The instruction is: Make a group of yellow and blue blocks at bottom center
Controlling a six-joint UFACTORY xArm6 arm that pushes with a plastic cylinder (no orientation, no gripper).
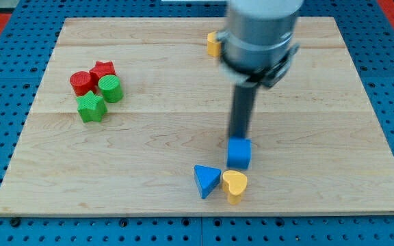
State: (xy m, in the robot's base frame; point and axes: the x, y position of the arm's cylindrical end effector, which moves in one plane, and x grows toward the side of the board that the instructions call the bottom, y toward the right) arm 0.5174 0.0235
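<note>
our rod has no jaws and nothing to open or shut, so it has hold of nothing; it ends in a plain point. my tip (pixel 239 139) sits at the top edge of the blue cube (pixel 239 153), touching it or very nearly so; the blur of the rod keeps us from telling which. the rod rises straight from there into the big grey arm body (pixel 262 34) at the view's top.

the blue cube stands a little right of the board's middle line, in the lower part of the wooden board (pixel 334 137). just below it lies the yellow heart (pixel 234 185), close to the cube's lower edge, with a thin gap or none that we can make out. to the heart's left, just beside it, lies the blue triangle (pixel 206 180), its point toward the heart. these three sit together near the bottom centre.

a second yellow block (pixel 213 44) shows at the top of the board, half hidden behind the arm body; we cannot tell its shape. it is well apart from the lower three.

at the view's left a tight cluster holds a red cylinder (pixel 81 83), a red star (pixel 103 70), a green cylinder (pixel 111 89) and a green star (pixel 91 106), all touching or nearly so.

the board rests on a blue pegboard table (pixel 5 109).
</note>
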